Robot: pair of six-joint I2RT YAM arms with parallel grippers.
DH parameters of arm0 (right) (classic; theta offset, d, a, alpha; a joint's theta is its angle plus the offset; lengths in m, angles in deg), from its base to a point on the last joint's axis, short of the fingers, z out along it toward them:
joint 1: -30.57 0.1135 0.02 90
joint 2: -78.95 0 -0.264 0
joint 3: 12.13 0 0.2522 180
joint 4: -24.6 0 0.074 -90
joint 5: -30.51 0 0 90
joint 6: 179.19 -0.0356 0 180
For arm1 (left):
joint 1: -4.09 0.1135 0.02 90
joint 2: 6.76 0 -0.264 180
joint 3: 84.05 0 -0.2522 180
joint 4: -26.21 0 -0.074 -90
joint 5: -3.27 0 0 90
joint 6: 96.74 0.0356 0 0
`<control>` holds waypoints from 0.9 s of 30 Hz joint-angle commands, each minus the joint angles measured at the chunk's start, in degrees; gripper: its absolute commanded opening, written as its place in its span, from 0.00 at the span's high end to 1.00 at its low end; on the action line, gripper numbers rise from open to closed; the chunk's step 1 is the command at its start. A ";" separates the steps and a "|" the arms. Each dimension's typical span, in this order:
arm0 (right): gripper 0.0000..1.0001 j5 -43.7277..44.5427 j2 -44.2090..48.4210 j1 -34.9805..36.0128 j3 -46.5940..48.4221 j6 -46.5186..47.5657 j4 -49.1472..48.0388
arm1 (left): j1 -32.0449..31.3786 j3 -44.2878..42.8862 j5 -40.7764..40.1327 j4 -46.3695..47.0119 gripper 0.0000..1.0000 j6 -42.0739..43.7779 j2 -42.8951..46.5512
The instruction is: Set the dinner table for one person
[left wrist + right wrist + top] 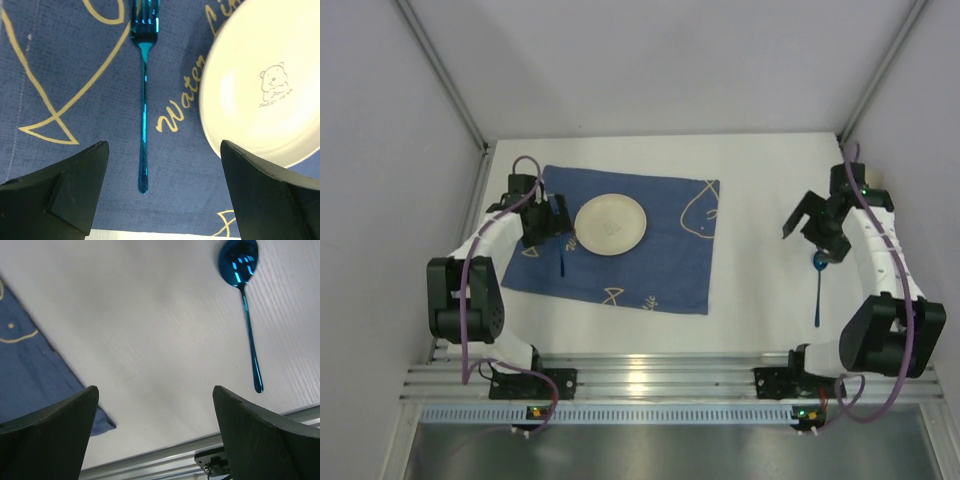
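The white dinner table carries a dark blue mat with fish drawings. A cream plate sits on the mat, and a shiny blue fork lies on the mat just left of it. My left gripper hovers open and empty above the fork, with the plate to its right. A blue spoon lies on the bare table at the right. My right gripper is open and empty above the table, with the spoon off to one side.
A ribbed aluminium rail runs along the near table edge and also shows in the right wrist view. A corner of the mat is at that view's left. Grey walls enclose the table at the back and both sides.
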 commanded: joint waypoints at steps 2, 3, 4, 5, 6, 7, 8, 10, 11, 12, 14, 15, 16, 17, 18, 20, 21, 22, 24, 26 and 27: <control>0.05 -1.68 1.65 -13.65 -9.93 -2.74 -3.84 | 0.19 -0.31 5.03 0.47 0.02 -1.49 1.37; 0.06 -2.14 1.74 -15.18 -11.52 -3.10 -5.09 | 0.10 -0.57 5.64 -0.58 0.02 -1.32 1.55; 0.06 -1.71 1.57 -16.24 -13.02 -3.19 -5.88 | 0.19 -0.66 6.35 -1.02 0.02 -1.23 2.24; 0.06 1.17 1.22 -16.86 -13.12 -2.41 -6.59 | 0.19 -0.66 6.70 -1.38 0.02 -0.97 2.51; 0.07 2.94 0.17 -16.87 -13.03 -2.06 -6.77 | 0.10 -0.49 6.97 -2.08 0.02 -0.53 2.86; 0.07 5.39 -0.45 -16.95 -12.86 -1.70 -7.03 | -1.29 -0.31 7.49 -2.26 0.02 -0.27 3.65; 0.08 6.20 -0.98 -16.96 -12.94 -1.09 -7.29 | -1.31 -0.05 7.67 -2.43 0.02 -0.09 4.01; 0.10 8.39 -2.65 -16.96 -13.56 -0.91 -8.44 | -1.31 1.09 7.76 -2.61 0.02 0.09 4.88; 0.12 8.67 -3.09 -16.96 -14.08 -0.74 -10.27 | -1.31 1.53 8.11 -2.35 0.02 0.00 5.06; 0.13 9.02 -4.14 -16.96 -14.78 -0.56 -11.16 | -1.31 2.66 8.46 -2.09 0.02 -0.35 5.33; 0.21 9.81 -5.63 -16.96 -16.28 -0.56 -13.61 | -1.31 3.64 9.33 -1.29 0.02 -0.79 5.68; 0.23 10.16 -7.38 -16.96 -16.89 -0.64 -14.41 | -1.31 4.34 9.52 -1.03 0.02 -1.05 5.77; 0.27 10.95 -8.18 -16.96 -17.16 -0.73 -14.94 | -1.31 4.52 9.52 -0.85 0.02 -1.05 5.85; 0.29 11.30 -9.15 -16.96 -17.42 -0.91 -15.99 | -1.31 4.70 9.52 -0.77 0.02 -1.05 5.94; 0.30 11.39 -10.81 -16.87 -17.86 -1.00 -16.69 | -1.31 4.96 9.43 -0.68 0.02 -0.79 6.12; 0.37 11.57 -12.66 -16.60 -18.22 -1.08 -18.54 | -1.31 4.96 8.82 -0.77 0.02 -0.53 6.47; 0.39 11.74 -13.28 -16.43 -18.30 -1.17 -18.98 | -1.31 4.96 8.64 -0.85 0.02 -0.35 6.91; 0.42 12.35 -13.90 -15.99 -18.31 -1.09 -19.25 | -1.31 5.05 8.38 -0.94 0.02 -0.35 7.08; 0.47 12.88 -15.92 -15.55 -17.78 -0.74 -19.95 | -1.31 5.40 7.68 -1.03 0.02 -0.35 7.70; 0.56 13.77 -17.76 -15.11 -17.25 -0.21 -20.39 | -1.31 5.92 6.89 -0.94 0.02 -0.61 8.05; 0.59 13.85 -18.29 -15.11 -16.90 0.06 -20.57 | -1.31 6.19 6.36 -1.11 0.02 -0.88 8.66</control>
